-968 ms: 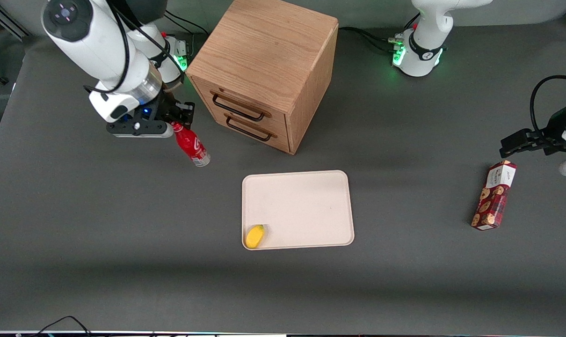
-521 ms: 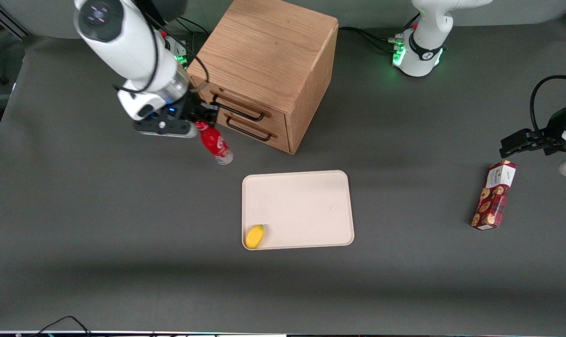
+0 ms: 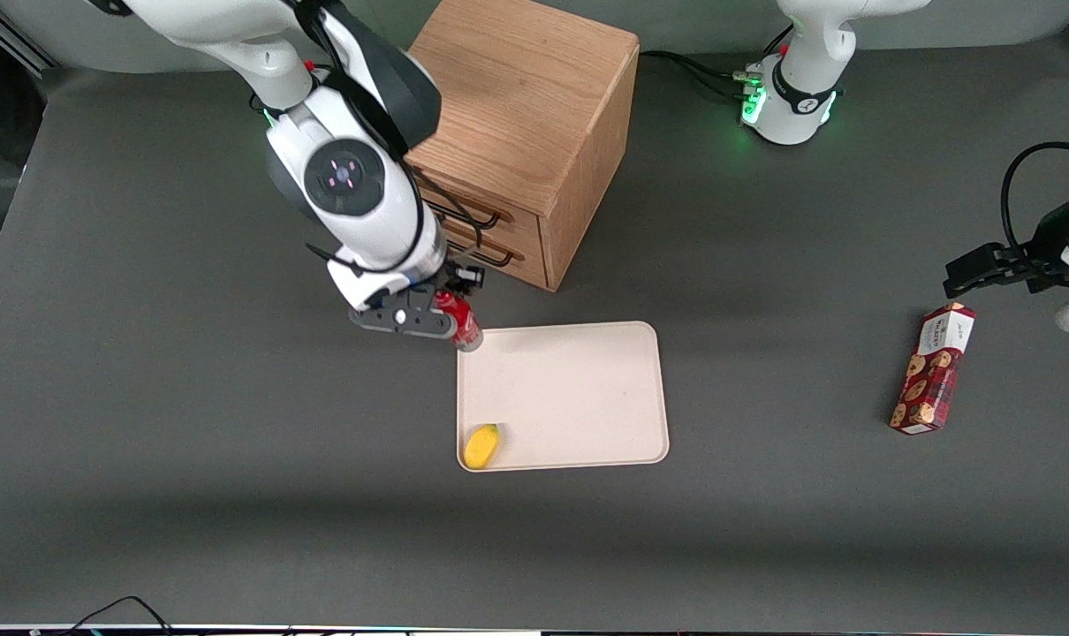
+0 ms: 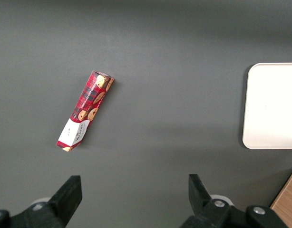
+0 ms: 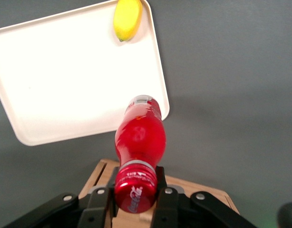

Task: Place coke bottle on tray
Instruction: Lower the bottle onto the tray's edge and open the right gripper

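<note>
My right gripper (image 3: 451,302) is shut on the neck of the small red coke bottle (image 3: 461,321) and holds it in the air, hanging down from the fingers. In the front view the bottle's clear base sits just at the corner of the cream-beige tray (image 3: 579,389) nearest the cabinet and the working arm. In the right wrist view the bottle (image 5: 140,140) is gripped by its red cap between the two fingers (image 5: 99,202), and its base hangs over the tray's corner (image 5: 155,102). My gripper (image 5: 134,197) is in front of the cabinet there.
A yellow fruit-shaped piece (image 3: 481,445) lies in the tray's near corner; it also shows in the right wrist view (image 5: 127,18). A wooden drawer cabinet (image 3: 508,132) stands farther from the camera than the tray. A red-and-white cookie box (image 3: 934,367) lies toward the parked arm's end.
My right arm has carried the bottle from beside the cabinet's drawers toward the tray and nearer the camera. The bottle now hangs at the tray's corner.
</note>
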